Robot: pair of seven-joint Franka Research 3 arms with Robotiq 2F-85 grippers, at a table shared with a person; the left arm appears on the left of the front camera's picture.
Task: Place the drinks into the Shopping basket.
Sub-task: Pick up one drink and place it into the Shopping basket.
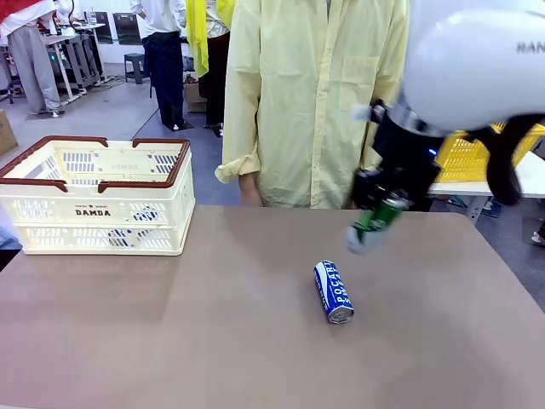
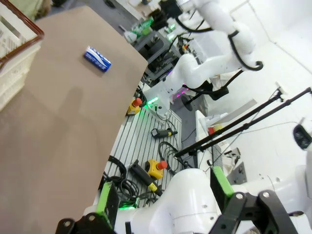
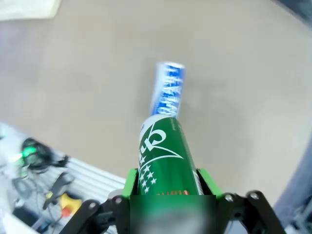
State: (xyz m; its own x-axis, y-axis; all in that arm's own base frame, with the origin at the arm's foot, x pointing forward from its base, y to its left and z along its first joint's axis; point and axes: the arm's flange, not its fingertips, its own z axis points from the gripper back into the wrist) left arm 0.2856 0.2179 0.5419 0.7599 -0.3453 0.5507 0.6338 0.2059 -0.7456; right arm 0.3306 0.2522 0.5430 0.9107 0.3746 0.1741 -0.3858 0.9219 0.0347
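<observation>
My right gripper [image 1: 381, 213] hangs above the table's far right, shut on a green can [image 3: 164, 158] with white lettering; the can [image 1: 371, 226] tilts down and left in the front view. A blue Pocari can [image 1: 333, 291] lies on its side on the brown table just below and left of it, also seen as the blue can [image 3: 169, 89] and the small blue can [image 2: 98, 58]. The cream DAMDA shopping basket [image 1: 100, 211] stands at the far left, with cans dimly visible through its slots. My left gripper [image 2: 163, 195] is open over the floor beside the table, nothing between its green pads.
A person in a pale yellow shirt [image 1: 311, 94] stands at the far edge, hands down. A yellow mesh basket [image 1: 485, 153] sits on a side table behind my right arm. Cables and a robot base [image 2: 185, 73] lie off the table's edge [image 2: 129, 97].
</observation>
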